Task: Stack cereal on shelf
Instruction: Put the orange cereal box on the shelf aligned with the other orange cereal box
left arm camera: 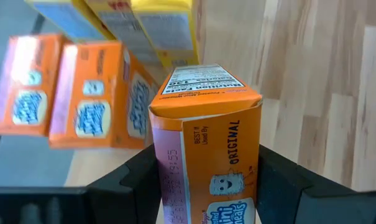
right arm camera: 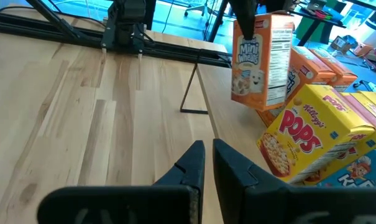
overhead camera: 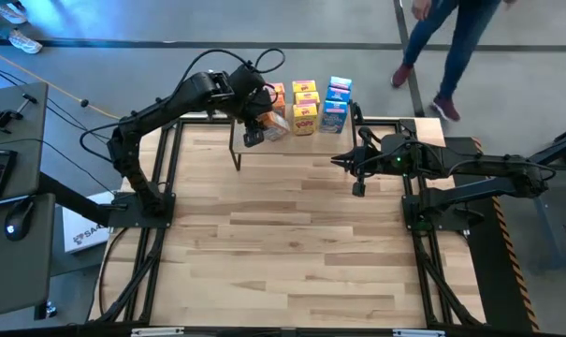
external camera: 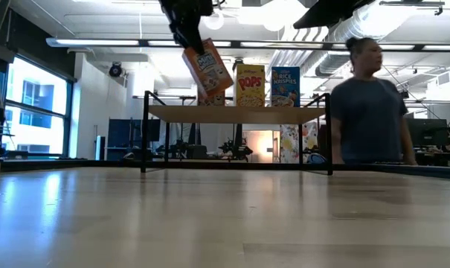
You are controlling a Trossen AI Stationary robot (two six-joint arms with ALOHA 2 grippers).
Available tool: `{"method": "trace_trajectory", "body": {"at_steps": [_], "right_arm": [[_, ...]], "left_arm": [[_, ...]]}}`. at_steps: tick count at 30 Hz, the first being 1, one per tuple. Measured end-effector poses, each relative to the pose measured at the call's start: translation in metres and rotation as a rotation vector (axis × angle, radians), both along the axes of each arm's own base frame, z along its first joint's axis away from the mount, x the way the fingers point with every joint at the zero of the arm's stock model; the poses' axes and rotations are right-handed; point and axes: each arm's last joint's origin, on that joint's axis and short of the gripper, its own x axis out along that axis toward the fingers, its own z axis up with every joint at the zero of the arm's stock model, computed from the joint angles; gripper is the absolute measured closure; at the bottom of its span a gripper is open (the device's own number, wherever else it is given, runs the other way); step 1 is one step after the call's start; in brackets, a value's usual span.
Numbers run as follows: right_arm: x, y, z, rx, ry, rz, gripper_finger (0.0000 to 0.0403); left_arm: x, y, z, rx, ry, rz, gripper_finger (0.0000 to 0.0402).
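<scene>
Counter [overhead camera: 292, 243]: fills the frame's centre. Shelf [external camera: 236, 113] at top centre, yellow "POPS" box [external camera: 250, 85] and blue "RICE KRISPIES" box [external camera: 285, 86] upright on it. Left end effector [overhead camera: 253, 126] grips an orange "Mini Wheats" box [external camera: 207, 70], tilted above the shelf's left part. Light, stiff card; pinch the broad faces. Right end effector [right arm camera: 206, 163], centre right, nearly closed, empty.

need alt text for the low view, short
The left gripper holds a tilted orange cereal box in the air above a low light-wood shelf on black metal legs. A yellow cereal box and a blue cereal box stand upright on the shelf, and a person in a dark shirt stands behind the table.
</scene>
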Motion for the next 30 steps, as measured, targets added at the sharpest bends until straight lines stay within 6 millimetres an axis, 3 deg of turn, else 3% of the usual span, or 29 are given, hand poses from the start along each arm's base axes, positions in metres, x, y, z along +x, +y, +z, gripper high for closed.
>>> {"method": "trace_trajectory", "body": {"at_steps": [10, 24, 30], "right_arm": [[0.000, 0.000, 0.000, 0.000, 0.000, 0.000, 0.0386], [0.000, 0.000, -0.001, 0.010, 0.009, 0.002, 0.0386], [0.000, 0.000, -0.001, 0.010, 0.011, 0.002, 0.0386]], "left_arm": [[0.004, -0.002, -0.002, 0.005, 0.000, -0.017, 0.0207], [0.015, 0.004, -0.016, 0.012, 0.048, -0.012, 0.0166], [0.017, 0.007, -0.012, 0.117, 0.045, 0.014, 0.0155]]}}
